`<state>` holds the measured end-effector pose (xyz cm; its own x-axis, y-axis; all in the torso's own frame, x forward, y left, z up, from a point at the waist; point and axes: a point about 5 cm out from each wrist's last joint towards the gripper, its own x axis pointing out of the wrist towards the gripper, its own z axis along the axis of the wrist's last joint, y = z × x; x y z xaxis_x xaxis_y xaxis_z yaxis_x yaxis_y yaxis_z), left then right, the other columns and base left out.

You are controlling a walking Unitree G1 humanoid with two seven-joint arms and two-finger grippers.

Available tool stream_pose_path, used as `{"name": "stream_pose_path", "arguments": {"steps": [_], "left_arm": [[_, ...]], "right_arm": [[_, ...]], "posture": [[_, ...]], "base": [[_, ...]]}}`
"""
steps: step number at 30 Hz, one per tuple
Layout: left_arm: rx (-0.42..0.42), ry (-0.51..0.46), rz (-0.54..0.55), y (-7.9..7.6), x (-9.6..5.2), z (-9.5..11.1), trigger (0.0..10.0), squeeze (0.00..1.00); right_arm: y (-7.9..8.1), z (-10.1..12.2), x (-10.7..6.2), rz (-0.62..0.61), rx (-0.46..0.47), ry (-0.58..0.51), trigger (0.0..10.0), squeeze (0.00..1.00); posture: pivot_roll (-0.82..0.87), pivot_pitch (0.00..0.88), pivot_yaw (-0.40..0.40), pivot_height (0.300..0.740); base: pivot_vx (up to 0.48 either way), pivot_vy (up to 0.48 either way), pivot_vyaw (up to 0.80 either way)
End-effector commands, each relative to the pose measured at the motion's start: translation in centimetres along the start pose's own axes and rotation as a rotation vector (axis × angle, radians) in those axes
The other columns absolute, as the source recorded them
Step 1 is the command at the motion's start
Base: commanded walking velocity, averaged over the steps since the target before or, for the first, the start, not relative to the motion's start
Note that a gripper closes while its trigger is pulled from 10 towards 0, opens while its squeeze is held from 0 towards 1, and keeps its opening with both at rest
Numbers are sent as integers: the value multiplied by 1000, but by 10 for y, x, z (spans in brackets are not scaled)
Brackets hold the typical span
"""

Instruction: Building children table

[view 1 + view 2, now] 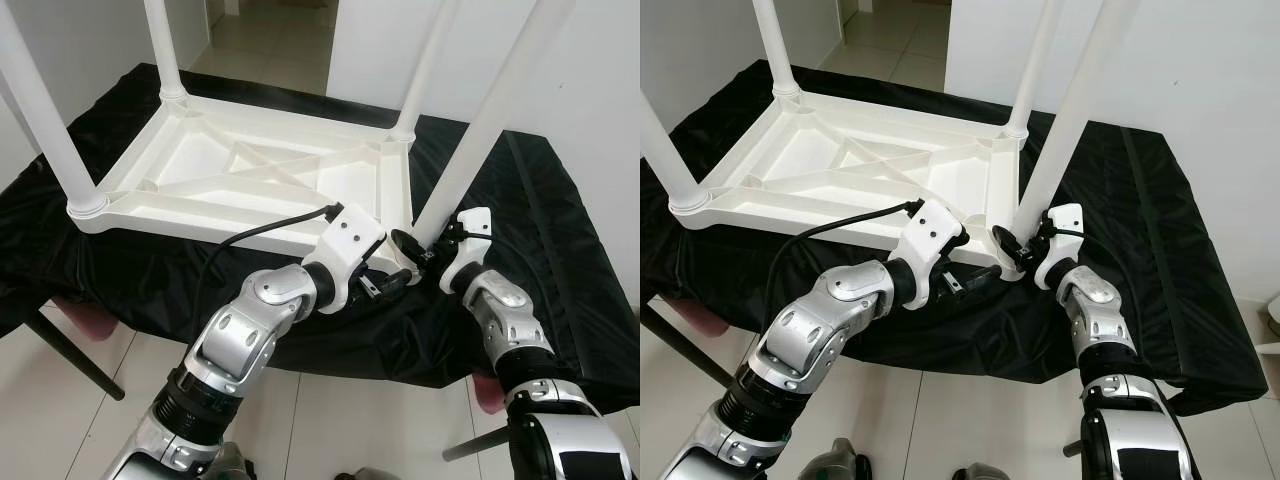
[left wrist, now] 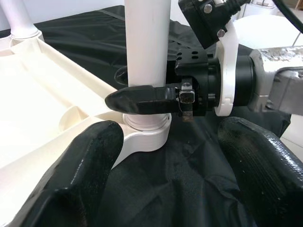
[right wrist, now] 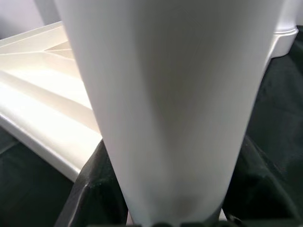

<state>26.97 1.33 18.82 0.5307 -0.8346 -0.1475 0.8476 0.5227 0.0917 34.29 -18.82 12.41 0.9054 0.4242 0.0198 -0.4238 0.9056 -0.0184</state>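
- The white children's table [image 1: 250,175] lies upside down on a worktop draped in black cloth [image 1: 560,230], with its legs pointing up.
- The near-right leg [image 1: 480,130] stands in its corner socket [image 2: 144,135], its long axis rising steeply and tilting a little away from the tabletop.
- The right pincer [image 2: 142,97] is clenched on this leg just above the socket; one black finger [image 2: 137,99] lies across the front of the tube.
- In the right wrist view the leg sits right against the camera, so the right arm is the one at work on it.
- The left pincer [image 1: 975,280] hovers just beside the same corner, above the cloth, released and holding nothing, both fingers spread wide towards the socket.
- Judgement: the leg looks nearly seated; the next move likely presses or twists it straight down its own axis.
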Motion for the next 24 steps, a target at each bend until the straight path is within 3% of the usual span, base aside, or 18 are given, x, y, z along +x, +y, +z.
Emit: {"name": "stream_pose_path", "arguments": {"steps": [1,11,16,19,22,24], "left_arm": [[-2,8,-18,-4,0,-1,10000,0],[-2,15,-28,-5,0,-3,10000,0],[3,21,-43,-6,2,-4,10000,0],[4,21,-47,-7,3,-4,10000,0],[5,22,-53,-8,3,-4,10000,0],[5,22,-53,-8,3,-4,10000,0]], "right_arm": [[4,-7,-3,-67,25,21,10000,0],[10,-9,-6,-170,52,8,10000,0],[11,-12,-13,-384,43,-3,10000,0],[12,-13,-16,-445,46,-8,10000,0],[27,-12,-21,-647,54,2,10000,0],[27,-12,-21,-647,54,2,10000,0]], "posture": [[48,16,-58,740],[40,11,-51,740],[23,0,-38,740],[22,0,-38,740],[27,0,-43,740],[27,0,-43,740]], "base": [[0,0,0],[0,0,0],[0,0,0],[0,0,0],[0,0,0],[0,0,0]]}}
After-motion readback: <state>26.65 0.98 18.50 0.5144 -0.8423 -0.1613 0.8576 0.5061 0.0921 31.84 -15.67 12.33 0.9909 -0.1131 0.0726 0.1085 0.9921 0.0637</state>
